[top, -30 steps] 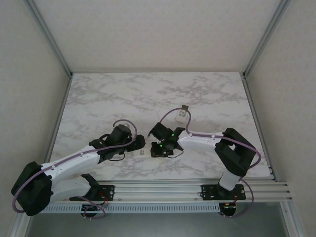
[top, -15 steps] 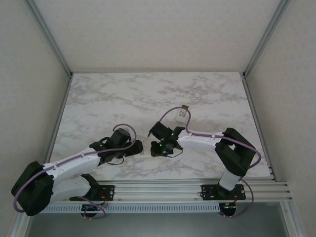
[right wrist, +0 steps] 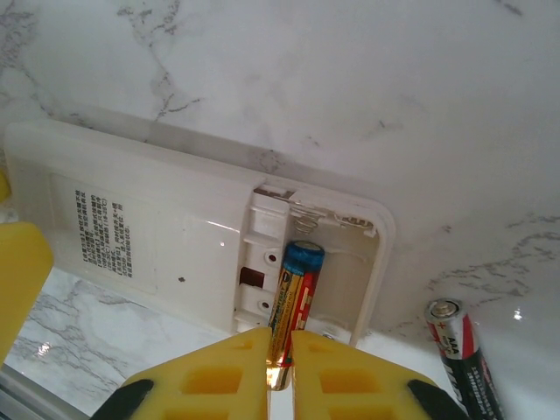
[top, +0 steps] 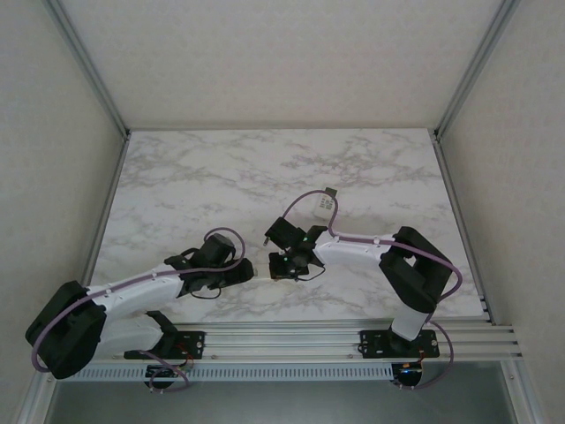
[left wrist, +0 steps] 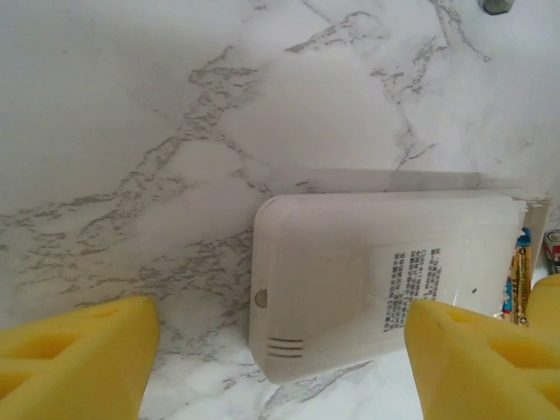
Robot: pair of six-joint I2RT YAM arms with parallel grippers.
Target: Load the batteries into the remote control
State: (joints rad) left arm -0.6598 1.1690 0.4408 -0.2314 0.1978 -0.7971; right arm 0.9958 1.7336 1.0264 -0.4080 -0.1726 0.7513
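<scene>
The right fingers [right wrist: 219, 367] pinch a battery [right wrist: 296, 289] tilted into the remote [right wrist: 149, 219], the left fingers [left wrist: 70, 350] are released; so tilted, it may jam.

The left arm [top: 132, 290] reaches low across from its base, and the left gripper [left wrist: 280, 363] is spread wide, with one yellow finger [left wrist: 74, 354] at each side of its wrist view. The right arm [top: 362, 252] folds at the elbow and stretches back toward the other arm, wrist tipped down. The right gripper [right wrist: 280, 372] is closed to a narrow slit, pinching the near end of a battery [right wrist: 296, 293]. Seen from above, the two grippers face each other, near but apart.
</scene>
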